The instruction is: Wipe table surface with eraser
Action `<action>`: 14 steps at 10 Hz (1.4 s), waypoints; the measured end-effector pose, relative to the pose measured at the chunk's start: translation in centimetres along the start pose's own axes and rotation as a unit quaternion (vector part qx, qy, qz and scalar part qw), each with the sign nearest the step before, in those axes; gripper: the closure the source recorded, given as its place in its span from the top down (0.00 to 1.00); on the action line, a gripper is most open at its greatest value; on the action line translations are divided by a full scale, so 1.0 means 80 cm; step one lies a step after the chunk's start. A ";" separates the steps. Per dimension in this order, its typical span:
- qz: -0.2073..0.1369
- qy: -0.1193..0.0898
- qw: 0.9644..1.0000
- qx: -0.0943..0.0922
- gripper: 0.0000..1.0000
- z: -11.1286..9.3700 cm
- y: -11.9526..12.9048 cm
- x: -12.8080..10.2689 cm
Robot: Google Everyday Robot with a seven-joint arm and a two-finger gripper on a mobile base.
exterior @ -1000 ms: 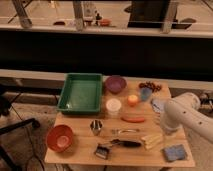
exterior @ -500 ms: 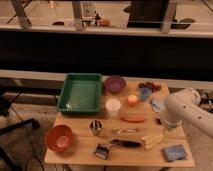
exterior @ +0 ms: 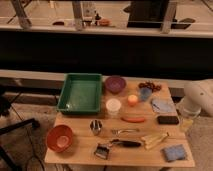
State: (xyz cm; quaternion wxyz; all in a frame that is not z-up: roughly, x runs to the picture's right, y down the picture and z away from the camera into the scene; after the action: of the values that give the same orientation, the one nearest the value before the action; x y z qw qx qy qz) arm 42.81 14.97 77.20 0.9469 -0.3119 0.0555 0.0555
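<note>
The eraser [exterior: 168, 120] lay flat on the table surface [exterior: 77, 125], close to the table's 3 o'clock edge. An orange stick [exterior: 134, 119] was at its 9 o'clock and a blue pad [exterior: 173, 153] at its 6 o'clock. The gripper [exterior: 186, 116] hung just past the table edge, at the eraser's 3 o'clock, with its fingers apart and nothing in them.

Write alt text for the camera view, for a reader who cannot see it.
A white robot arm's gripper hangs at the right edge of a wooden table, just beside a dark eraser. The table also holds a green tray, an orange bowl, a white cup, a brush and a blue pad.
</note>
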 end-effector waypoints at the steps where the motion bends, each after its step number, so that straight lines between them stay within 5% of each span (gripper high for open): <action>1: 0.005 0.000 1.000 0.001 0.80 0.001 -0.007 0.011; 3: 0.012 0.001 1.000 0.001 0.80 0.002 -0.007 0.023; 9: 0.006 -0.018 1.000 0.012 0.80 -0.004 0.010 -0.034; 14: 0.006 -0.021 1.000 0.023 0.80 0.007 -0.001 -0.042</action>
State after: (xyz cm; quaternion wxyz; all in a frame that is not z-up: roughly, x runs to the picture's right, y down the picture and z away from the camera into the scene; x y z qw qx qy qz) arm 39.54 14.98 78.14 0.9544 -0.2886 0.0388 0.0663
